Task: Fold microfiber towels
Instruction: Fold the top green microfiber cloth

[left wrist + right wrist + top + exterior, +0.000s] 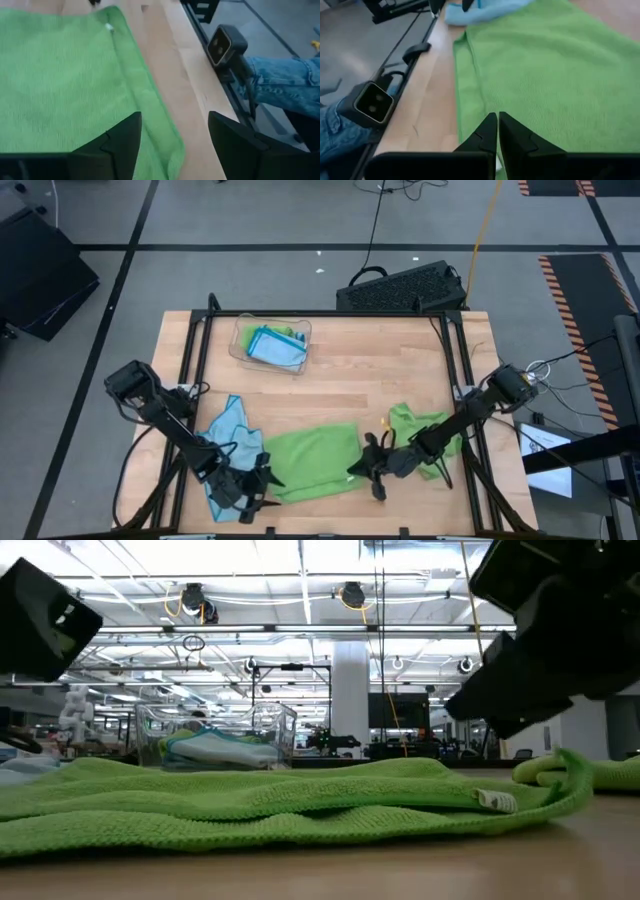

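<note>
Towel (315,460), lime green, lies flat between wide left hand (262,485) and pinched-closed right hand (368,472).

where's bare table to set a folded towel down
Free: the wide wood strip between the clear tray and the spread green towel, running to the right rail, and the far right corner. Crowded: the near edge, where the left gripper, open, the blue towel, the right gripper, shut, and the crumpled green towel sit.
</note>
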